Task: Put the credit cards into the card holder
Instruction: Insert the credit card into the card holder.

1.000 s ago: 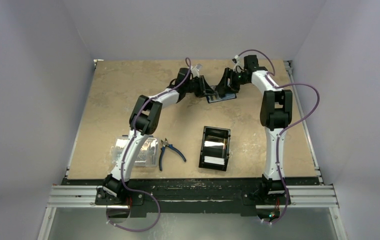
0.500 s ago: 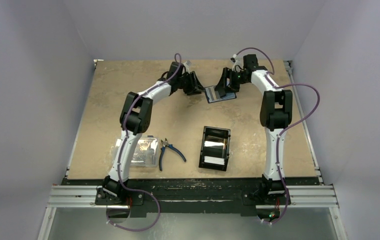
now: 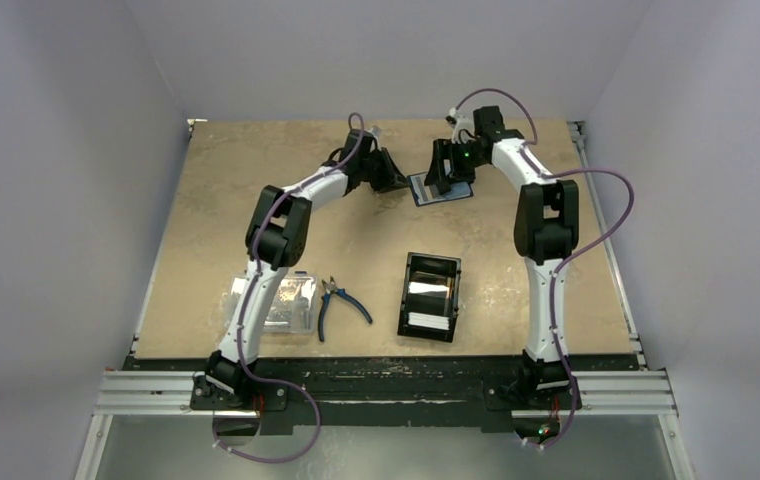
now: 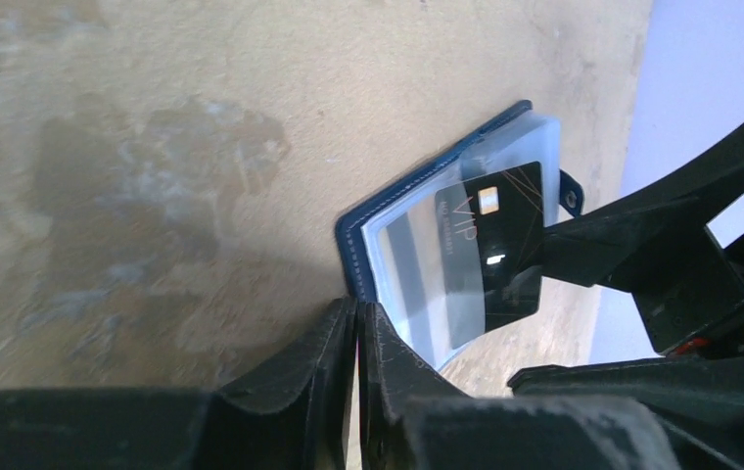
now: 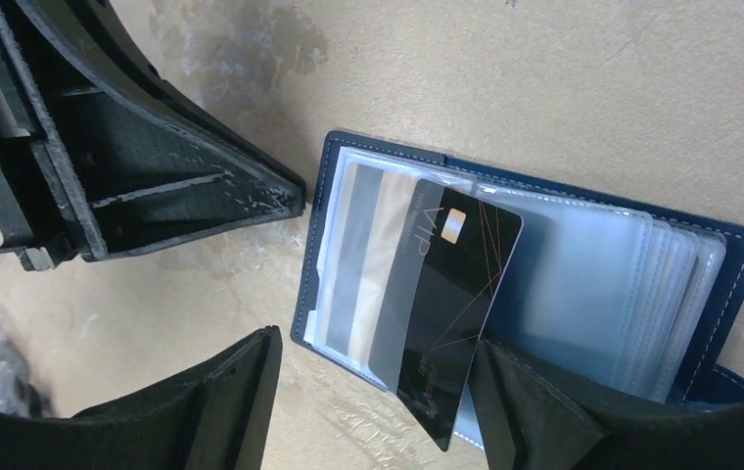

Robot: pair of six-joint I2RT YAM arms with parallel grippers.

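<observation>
Overhead: left gripper (image 3: 388,172) and right gripper (image 3: 443,175) flank the card holder (image 3: 453,193). Left wrist: jaws pinched together, empty, holder's corner just ahead. Right wrist alone shows its jaws spread, straddling a tilted black credit card (image 5: 451,294) that overhangs the open holder.

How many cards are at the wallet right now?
2. A black VIP card lies skewed across the open navy blue folding wallet, overhanging its edge; a pale striped card sits in the clear sleeve beneath. Other sleeves may hide more.
</observation>
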